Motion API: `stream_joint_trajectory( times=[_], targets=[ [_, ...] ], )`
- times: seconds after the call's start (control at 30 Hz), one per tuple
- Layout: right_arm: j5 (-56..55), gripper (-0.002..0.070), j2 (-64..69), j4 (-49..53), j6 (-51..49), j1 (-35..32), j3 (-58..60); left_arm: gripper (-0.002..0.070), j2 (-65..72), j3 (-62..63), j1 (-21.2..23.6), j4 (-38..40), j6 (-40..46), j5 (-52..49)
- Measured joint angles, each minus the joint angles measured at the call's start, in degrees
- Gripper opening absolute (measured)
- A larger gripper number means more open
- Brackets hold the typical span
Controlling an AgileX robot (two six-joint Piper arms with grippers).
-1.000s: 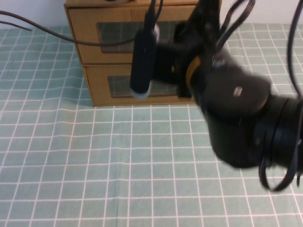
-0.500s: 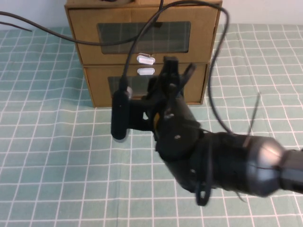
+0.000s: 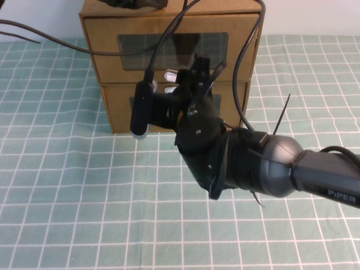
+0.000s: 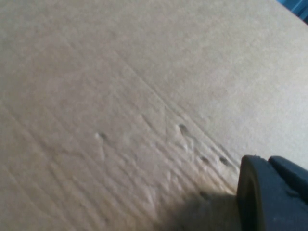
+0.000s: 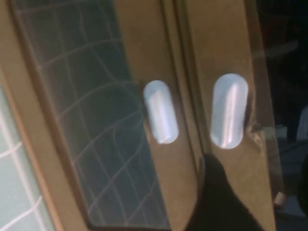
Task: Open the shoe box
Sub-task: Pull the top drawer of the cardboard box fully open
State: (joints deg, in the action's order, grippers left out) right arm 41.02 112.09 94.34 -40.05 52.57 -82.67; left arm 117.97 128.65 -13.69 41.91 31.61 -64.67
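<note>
**Right gripper** (image 3: 209,63): open, jaws apart, nothing between them. It is levelled at the front face of the stacked cardboard boxes, close to the face. Whether it touches cannot be told. In the right wrist view one dark finger (image 5: 216,192) sits just short of the seam between the two fronts.

**Directly ahead of the tips:** two small white pull tabs (image 3: 170,82), one on each side of that seam, near the tips and a little off to one side. Both look smooth and glossy.

**Task's thing:** the shoe box (image 3: 169,45) is drawer-style. It stands immediately beyond the right gripper on the green checked tablecloth (image 3: 56,197), with a dark film window in each front.

**Left gripper** (image 3: 134,3): above and beyond the right gripper, at the top of the stack. Its wrist view shows only creased cardboard at close range. Open or closed: cannot tell.

**Handling, as judged:**
- Cardboard is light and moderately stiff but dents easily, and marks are already visible on top.
- The window film is slick and flimsy, so it is unfit for gripping.
- The proper hold is a pull tab, pinched across its narrow width.
- A light box may slide forward with the pull unless it is braced from above.
- The tab may slip or tear its mounting if jerked.
</note>
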Motion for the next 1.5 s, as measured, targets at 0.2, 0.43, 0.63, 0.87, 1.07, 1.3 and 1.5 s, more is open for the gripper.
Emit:
stream_joint_trajectory(
  times=[0.2, 0.43, 0.63, 0.87, 1.07, 1.3, 1.5],
  targets=[
    [-2.0, 0.0329, 1.6, 0.1, -0.3, -1.1, -1.7, -0.0005, 0.0, 0.0, 0.0, 0.0, 0.0, -0.1],
    [-3.6, 0.0329, 3.6, 0.1, -0.4, -1.3, -1.7, -0.0005, 0.0, 0.0, 0.0, 0.2, 0.0, -0.2],
    [-3.7, 0.0324, 4.2, 0.1, -0.4, -1.6, -2.1, -0.0005, 0.0, 0.0, 0.0, 0.2, 0.0, -0.3],
    [-3.3, 0.0323, 4.3, 0.1, -0.4, -1.6, -5.2, -0.0005, 0.0, 0.0, 0.0, 0.2, 0.0, -0.5],
    [-6.2, 0.0300, 4.5, 0.3, -0.4, -2.0, -5.7, -0.0005, 0.0, 0.0, 0.0, 0.2, 0.0, -0.5],
    [-8.0, 0.0240, 4.6, 0.3, -0.4, -3.7, -6.2, -0.0005, 0.0, 0.0, 0.0, 0.3, 0.0, -0.5],
    [-11.3, 0.0235, 4.6, 0.6, -0.4, -5.3, -6.7, -0.0005, 0.0, 0.0, 0.0, 0.3, 0.0, -0.5]
  ],
)
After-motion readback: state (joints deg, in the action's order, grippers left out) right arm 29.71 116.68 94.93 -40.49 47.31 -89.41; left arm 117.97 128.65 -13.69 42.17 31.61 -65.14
